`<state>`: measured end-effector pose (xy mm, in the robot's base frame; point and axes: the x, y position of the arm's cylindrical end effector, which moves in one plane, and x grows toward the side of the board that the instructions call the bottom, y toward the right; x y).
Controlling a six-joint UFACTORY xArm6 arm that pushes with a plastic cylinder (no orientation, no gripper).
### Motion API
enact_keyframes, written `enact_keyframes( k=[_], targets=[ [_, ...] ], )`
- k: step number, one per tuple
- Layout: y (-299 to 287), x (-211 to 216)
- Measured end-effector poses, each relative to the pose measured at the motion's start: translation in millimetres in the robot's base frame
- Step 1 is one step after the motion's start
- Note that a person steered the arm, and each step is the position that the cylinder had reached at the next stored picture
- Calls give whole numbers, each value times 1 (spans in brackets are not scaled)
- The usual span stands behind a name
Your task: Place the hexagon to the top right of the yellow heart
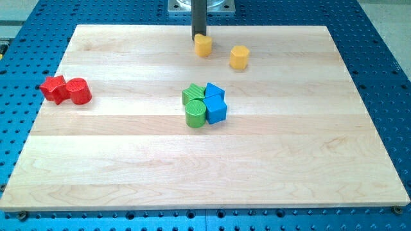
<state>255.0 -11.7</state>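
Camera view shows you the yellow hexagon [239, 57] sitting near the top of the wooden board [128, 160], just right of the yellow heart [203, 45] and slightly lower than it. So the hexagon is already on the correct side, but by my reading it needs to go a little higher before it counts as top right of the heart.

My tip [200, 36] is a bare rod that holds nothing; it stands at the heart's top edge, touching or nearly touching it, and well clear of the hexagon.

That is your main risk. Any move toward the view's bottom or right from here would shove the heart, the landmark itself, and could run it into the hexagon. You would want to go around the heart and come at the hexagon from below. The board's top edge is close, so an overlong push could drive the hexagon off.

Below the heart, mid-board, a green star [191, 94], green cylinder [196, 113], blue triangle [214, 90] and blue cube [216, 110] cluster together. Far left of it sit a red star [53, 88] and red cylinder [78, 90].
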Motion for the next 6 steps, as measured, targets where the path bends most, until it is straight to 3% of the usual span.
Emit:
enact_keyframes(
  k=[1,2,4,5,6],
  targets=[
    [0,32],
    [12,24],
    [105,-37],
    [144,-22],
    [152,36]
  ],
)
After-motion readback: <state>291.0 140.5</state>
